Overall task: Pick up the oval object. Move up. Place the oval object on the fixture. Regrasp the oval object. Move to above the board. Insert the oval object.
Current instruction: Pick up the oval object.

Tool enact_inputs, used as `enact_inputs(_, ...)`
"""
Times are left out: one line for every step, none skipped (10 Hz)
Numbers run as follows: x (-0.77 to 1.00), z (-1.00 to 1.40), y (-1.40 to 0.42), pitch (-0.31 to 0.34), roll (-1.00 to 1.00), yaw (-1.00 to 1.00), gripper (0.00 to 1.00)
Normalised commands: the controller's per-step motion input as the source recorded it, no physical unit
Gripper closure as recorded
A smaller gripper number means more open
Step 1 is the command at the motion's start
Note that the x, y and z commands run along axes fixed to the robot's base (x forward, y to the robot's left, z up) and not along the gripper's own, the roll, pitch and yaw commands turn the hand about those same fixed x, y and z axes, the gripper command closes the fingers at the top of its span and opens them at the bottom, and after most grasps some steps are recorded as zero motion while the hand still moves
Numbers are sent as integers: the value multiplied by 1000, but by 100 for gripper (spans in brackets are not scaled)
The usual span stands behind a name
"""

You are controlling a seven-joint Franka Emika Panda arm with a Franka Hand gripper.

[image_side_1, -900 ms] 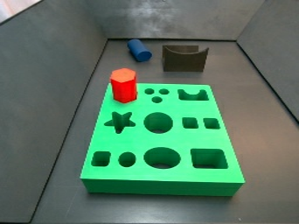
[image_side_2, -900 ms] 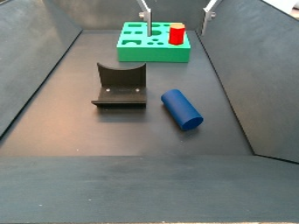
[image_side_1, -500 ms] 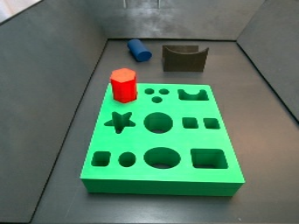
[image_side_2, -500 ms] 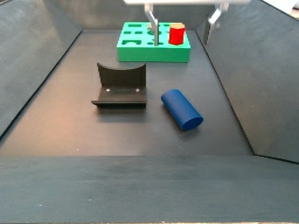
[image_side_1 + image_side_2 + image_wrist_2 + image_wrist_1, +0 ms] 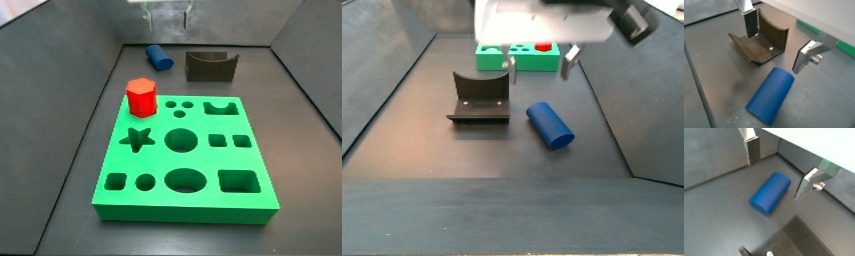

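The oval object [image 5: 549, 125], a dark blue peg, lies on its side on the floor, to one side of the fixture [image 5: 478, 97]. My gripper [image 5: 540, 62] hangs open above the floor between the board [image 5: 489, 52] and the oval object, holding nothing. In both wrist views the oval object [image 5: 769, 194] [image 5: 769, 96] lies below the spread fingers [image 5: 753, 150] [image 5: 749, 25], apart from them. The gripper [image 5: 777, 180] [image 5: 774, 54] also shows the fixture [image 5: 763, 44] beneath it. In a side view the gripper [image 5: 167, 17] is high at the back, above the oval object [image 5: 159, 57] and fixture [image 5: 211, 66].
A red hexagonal peg [image 5: 142, 97] stands upright in the green board [image 5: 187, 165], whose other cut-out holes are open. Dark walls enclose the floor on all sides; the oval object lies close to the back wall.
The gripper has come almost straight down toward the oval object and now fills the top of a side view. The oval object, fixture and board have not moved.
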Motion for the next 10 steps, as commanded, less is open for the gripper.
enact_inputs(157,-1000,0,0,63,323,0)
enact_inputs(0,-934,-3,0,183,229,0)
enact_inputs(-254,-857,-46,-7,251,123,0)
enact_inputs(-540,-843,-43,-56,247,57,0)
enact_inputs(-631,-811,-40,-139,219,37,0)
enact_inputs(-606,-740,-31,-217,190,71,0)
enact_inputs(-317,-880,-40,-131,181,91,0)
enact_inputs(0,-1000,-17,-13,131,97,0)
enact_inputs(71,-803,-94,0,216,129,0)
enact_inputs(0,-574,-120,0,309,134,0)
